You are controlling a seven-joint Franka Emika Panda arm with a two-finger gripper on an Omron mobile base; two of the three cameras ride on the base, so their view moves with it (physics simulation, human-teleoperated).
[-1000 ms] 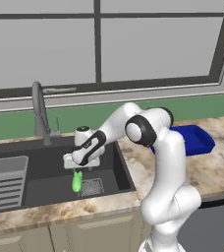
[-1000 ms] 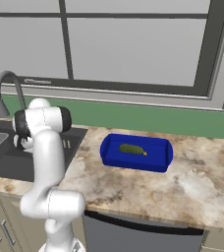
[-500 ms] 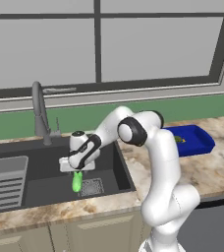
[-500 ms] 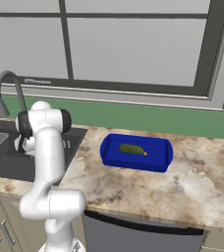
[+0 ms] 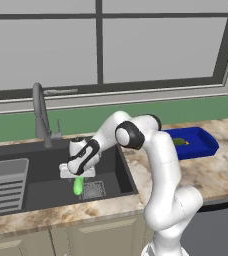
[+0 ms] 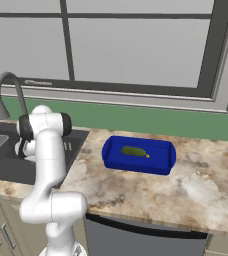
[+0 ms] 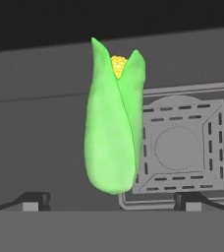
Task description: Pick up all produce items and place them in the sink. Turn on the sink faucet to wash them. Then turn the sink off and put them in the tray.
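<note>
Kitchen counter of speckled tan stone [image 5: 213, 167] is seen under a wide window, with a green wall band behind.

At far left, a large dark grey recessed sink basin [image 5: 16, 152] is set into the counter, a lighter grey ribbed rack [image 5: 5, 187] lying at its left end. A tall slim dark grey gooseneck faucet [image 5: 42, 114] rises behind the basin.

Inside the basin, the two-finger gripper [image 5: 77, 172] is held low with its jaws spread wide and nothing between them. A bright lime-green husked corn cob with a yellow tip [image 7: 113, 129] lies on the sink floor, touching the left edge of the square metal drain grate [image 7: 182, 146].

Key relation: in the hand view the cob lies just ahead of the fingertips [image 7: 35, 201], about midway between their lines, its long axis running away from the hand, across the jaw gap. A straight descent is judged enough.

To the right, a shallow deep-blue rectangular tray [image 6: 162, 164] sits on the counter, a darker olive-green vegetable [image 6: 133, 151] lying in it.
</note>
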